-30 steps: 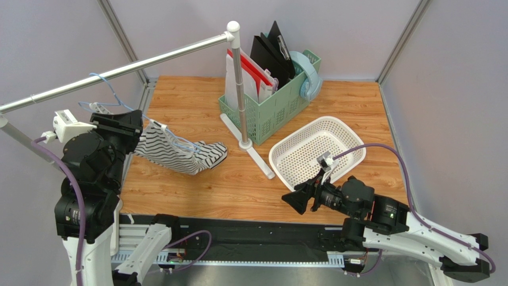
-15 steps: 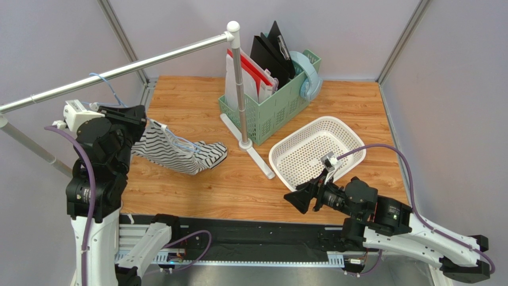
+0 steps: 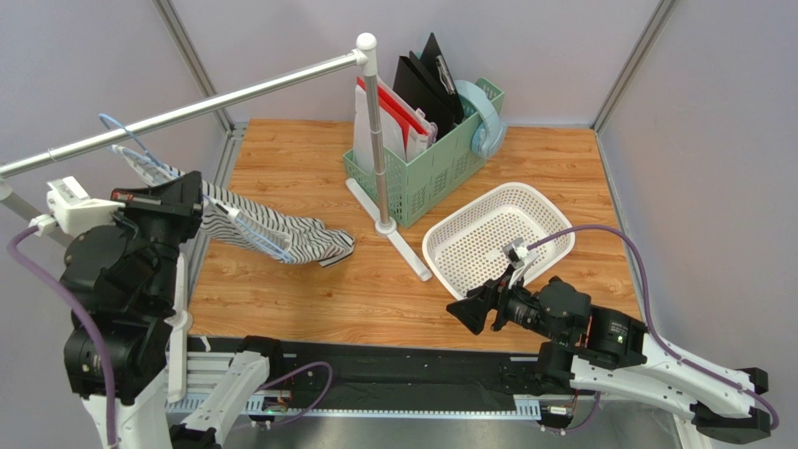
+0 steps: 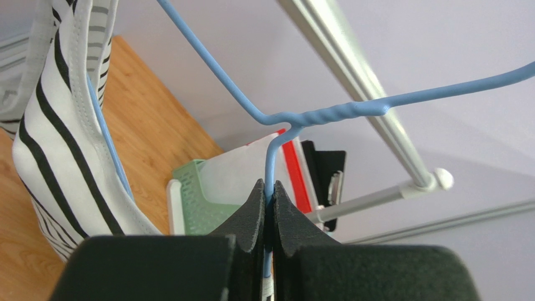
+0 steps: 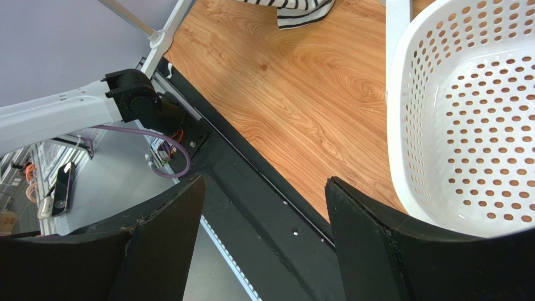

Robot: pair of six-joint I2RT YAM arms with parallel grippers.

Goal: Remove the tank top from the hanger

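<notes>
Left pincer (image 4: 266, 194) has just closed. Its jaws stood apart a second ago and now pinch the hanger (image 4: 326, 111) wire right under the twisted neck. The arm has swung outward and the hook has slid along the rail (image 4: 351, 69); we cannot tell whether it is clear of the rail.

Tank top (image 4: 56, 144) hangs mostly right of this pincer, still threaded on the hanger.

Right pincer (image 5: 264, 185) unchanged: spread, empty, basket (image 5: 402, 125) just to its right.

We judge the hanger secured and stripping not yet begun.
</notes>
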